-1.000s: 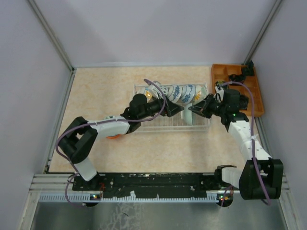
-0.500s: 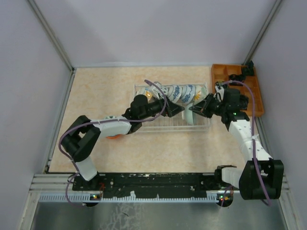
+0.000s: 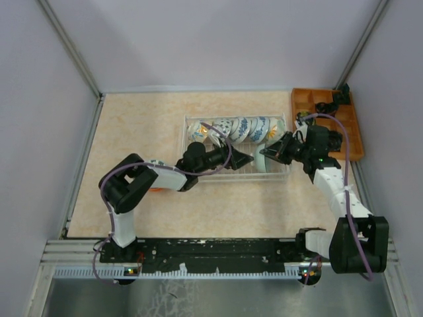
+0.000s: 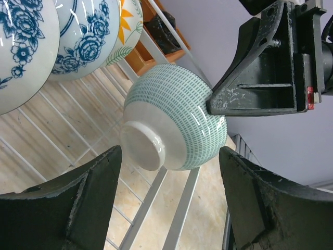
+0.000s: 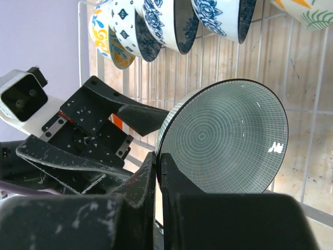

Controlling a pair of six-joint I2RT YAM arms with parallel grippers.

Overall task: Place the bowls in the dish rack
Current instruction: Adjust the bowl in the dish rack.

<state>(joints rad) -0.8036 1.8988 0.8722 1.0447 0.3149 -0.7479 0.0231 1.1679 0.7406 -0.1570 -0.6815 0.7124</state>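
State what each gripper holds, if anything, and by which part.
Right gripper pinches the green-patterned bowl by its rim; left gripper, open around the bowl, holds nothing.

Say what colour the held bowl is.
The bowl is white with green dashes; the left wrist view shows it best.

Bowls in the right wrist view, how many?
6. Five stand in a row in the dish rack: yellow-blue bowl, diamond bowl, two floral bowls, leaf bowl. The right claw holds the green bowl. More may lie outside the frame.
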